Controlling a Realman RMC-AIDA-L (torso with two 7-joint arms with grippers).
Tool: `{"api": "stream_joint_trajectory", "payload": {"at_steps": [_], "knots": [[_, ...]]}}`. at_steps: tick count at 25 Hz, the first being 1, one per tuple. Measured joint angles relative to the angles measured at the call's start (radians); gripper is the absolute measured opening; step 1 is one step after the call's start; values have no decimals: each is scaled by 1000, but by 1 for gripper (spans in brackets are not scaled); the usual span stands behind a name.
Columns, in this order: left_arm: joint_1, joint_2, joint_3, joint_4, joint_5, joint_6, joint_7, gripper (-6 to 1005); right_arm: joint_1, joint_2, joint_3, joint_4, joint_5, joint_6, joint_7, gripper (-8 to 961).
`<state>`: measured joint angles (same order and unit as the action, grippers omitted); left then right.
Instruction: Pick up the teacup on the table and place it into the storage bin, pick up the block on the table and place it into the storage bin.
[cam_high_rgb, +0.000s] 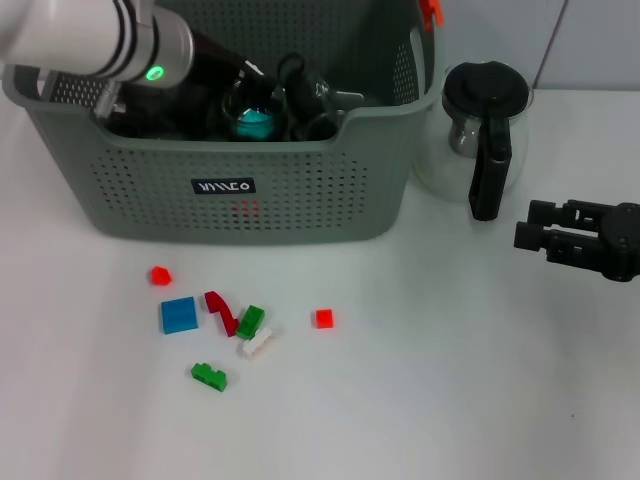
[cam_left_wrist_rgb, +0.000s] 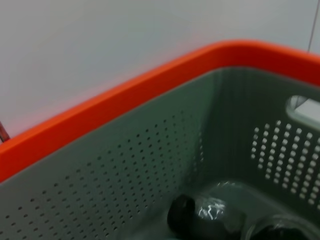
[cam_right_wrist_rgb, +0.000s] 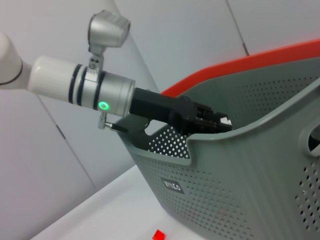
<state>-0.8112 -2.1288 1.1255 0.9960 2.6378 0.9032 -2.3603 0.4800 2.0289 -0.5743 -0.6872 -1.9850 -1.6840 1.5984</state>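
Your left gripper (cam_right_wrist_rgb: 220, 121) is inside the storage bin (cam_high_rgb: 300, 190); I cannot tell its grip. The teacup (cam_high_rgb: 255, 110) is breakable glass, so hold its rim softly.

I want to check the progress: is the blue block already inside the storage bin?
No, the blue block lies on the table in front of the storage bin, among other small blocks.

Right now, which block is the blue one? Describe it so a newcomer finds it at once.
Start at the large grey-green perforated plastic storage bin and drop to the scatter of small blocks on the white table before it. The flat blue square block lies at the scatter's left, below a small red cube; it is the only blue piece and the largest.
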Motion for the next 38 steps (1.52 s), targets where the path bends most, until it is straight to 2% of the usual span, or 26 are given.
{"api": "stream_joint_trajectory", "payload": {"at_steps": [5,8,15,20,26,31,34,38], "knots": [[-31,-14,6,-49,56,-32,-14,474,-3,1,1,0,0,0,0,606],[-41,-15,7,-65,62,-33,-33,476,-5,1,1,0,0,0,0,606],[-35,-28,10,-26,101,1,-60,483,-6,1,2,0,-1,0,0,606],[43,-42,2,206,36,112,-105,666,-5,1,-3,0,-2,1,0,606],[175,-39,-52,522,-181,359,-132,812,-6,-2,2,0,-2,3,0,607],[293,-36,-104,696,-352,537,-115,807,-5,-4,3,0,-2,5,0,607],[350,-36,-164,766,-434,665,-62,806,-3,-4,2,0,-1,5,0,607],[395,-36,-228,816,-472,834,26,806,-4,-4,1,0,-1,7,0,606]]}}
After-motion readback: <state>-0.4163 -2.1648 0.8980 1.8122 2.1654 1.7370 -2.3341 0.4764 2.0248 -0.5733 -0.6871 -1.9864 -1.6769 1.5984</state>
